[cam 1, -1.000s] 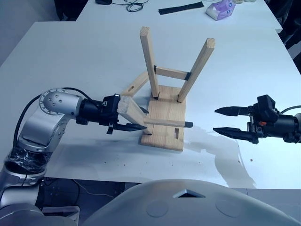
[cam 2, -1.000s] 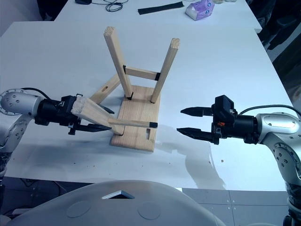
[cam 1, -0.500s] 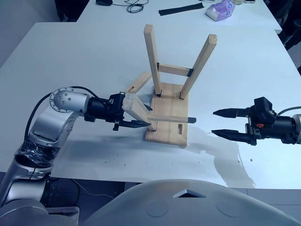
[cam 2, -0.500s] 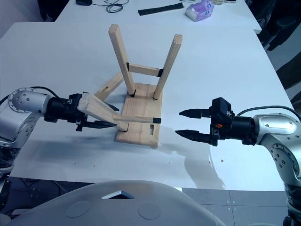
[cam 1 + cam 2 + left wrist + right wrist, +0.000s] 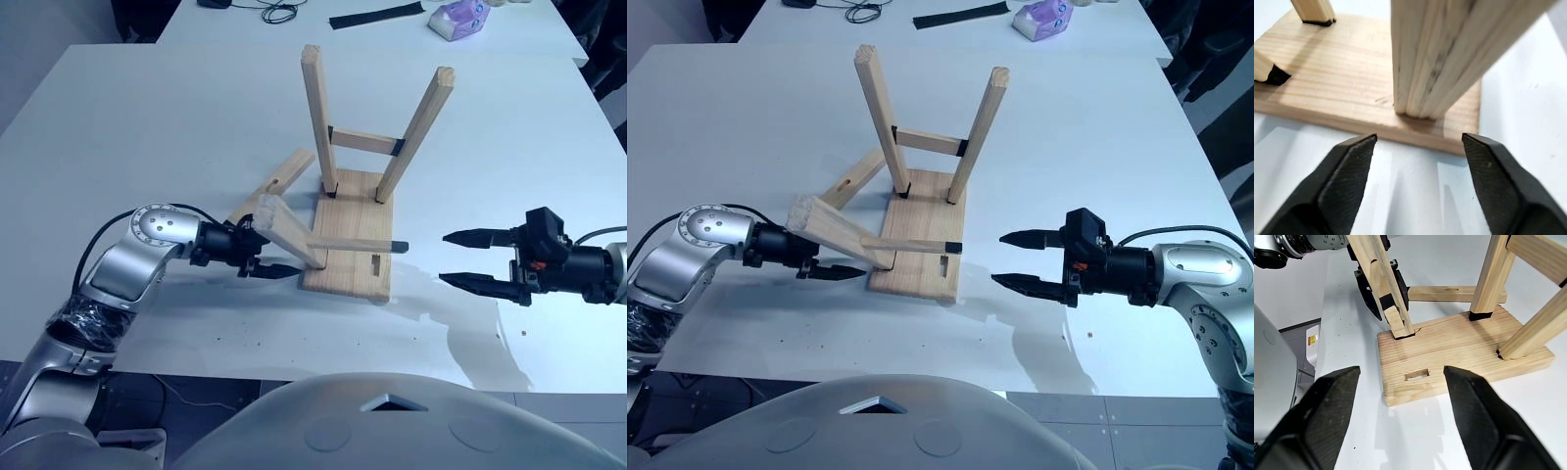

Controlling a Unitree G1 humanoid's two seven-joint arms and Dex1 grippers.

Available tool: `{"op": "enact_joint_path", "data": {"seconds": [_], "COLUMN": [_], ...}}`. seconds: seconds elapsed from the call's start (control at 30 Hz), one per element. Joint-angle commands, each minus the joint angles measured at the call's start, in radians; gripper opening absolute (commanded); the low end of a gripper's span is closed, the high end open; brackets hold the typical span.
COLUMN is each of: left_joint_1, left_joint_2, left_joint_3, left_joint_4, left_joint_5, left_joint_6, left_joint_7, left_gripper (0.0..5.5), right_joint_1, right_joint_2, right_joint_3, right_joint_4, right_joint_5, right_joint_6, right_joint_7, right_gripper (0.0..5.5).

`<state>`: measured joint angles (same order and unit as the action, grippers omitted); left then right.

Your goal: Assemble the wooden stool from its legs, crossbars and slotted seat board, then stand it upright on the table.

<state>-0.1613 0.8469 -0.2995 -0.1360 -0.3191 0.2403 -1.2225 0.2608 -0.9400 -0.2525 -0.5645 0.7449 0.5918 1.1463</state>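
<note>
The slotted seat board [image 5: 358,211] lies flat on the white table. Two upright legs [image 5: 318,117] [image 5: 416,132] stand at its far end, joined by a crossbar [image 5: 364,143]. A third leg [image 5: 284,227] leans leftward in the near-left slot [image 5: 1415,115]. A black-tipped crossbar [image 5: 358,244] sticks out of it to the right, over an empty slot [image 5: 1418,375]. My left gripper [image 5: 269,266] is open, low by this leg's foot and just under it, its fingers apart on either side [image 5: 1418,147]. My right gripper [image 5: 460,259] hangs open to the right of the board.
A loose leg [image 5: 274,181] lies on the table behind the left gripper, touching the board's far-left corner. A purple tissue pack [image 5: 460,18], a black strap [image 5: 377,17] and cables [image 5: 279,12] lie on the far table. The table's front edge runs close under both arms.
My left gripper has let go of the leaning leg's upper end and dropped to its foot. The leg stays in the slot. The right gripper has hardly moved.
</note>
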Motion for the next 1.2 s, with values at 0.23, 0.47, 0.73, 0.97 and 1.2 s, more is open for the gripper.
{"op": "enact_joint_path", "data": {"seconds": [0.23,0.47,0.73,0.97,1.2], "left_joint_1": [0.073,0.204,0.249,0.102,0.074], "left_joint_2": [0.029,0.045,-0.053,-0.169,-0.173], "left_joint_3": [0.128,0.292,0.388,0.365,0.295], "left_joint_4": [0.024,-0.048,-0.172,-0.028,0.053], "left_joint_5": [-0.009,-0.036,-0.030,0.034,0.070], "left_joint_6": [-0.044,0.043,0.255,0.365,0.313], "left_joint_7": [0.011,0.119,0.397,0.595,0.544], "left_gripper": [3.73,3.73,4.26,4.59,4.59], "right_joint_1": [0.028,0.082,0.126,0.070,0.040], "right_joint_2": [0.003,0.009,0.025,0.010,0.001], "right_joint_3": [-0.003,-0.026,-0.060,-0.025,-0.004], "right_joint_4": [0.001,0.006,0.005,0.038,0.062], "right_joint_5": [-0.040,-0.078,-0.092,-0.122,-0.142], "right_joint_6": [-0.037,-0.076,-0.094,-0.099,-0.105], "right_joint_7": [-0.005,-0.009,-0.024,-0.022,0.001], "right_gripper": [3.18,3.18,3.53,3.96,3.96]}}
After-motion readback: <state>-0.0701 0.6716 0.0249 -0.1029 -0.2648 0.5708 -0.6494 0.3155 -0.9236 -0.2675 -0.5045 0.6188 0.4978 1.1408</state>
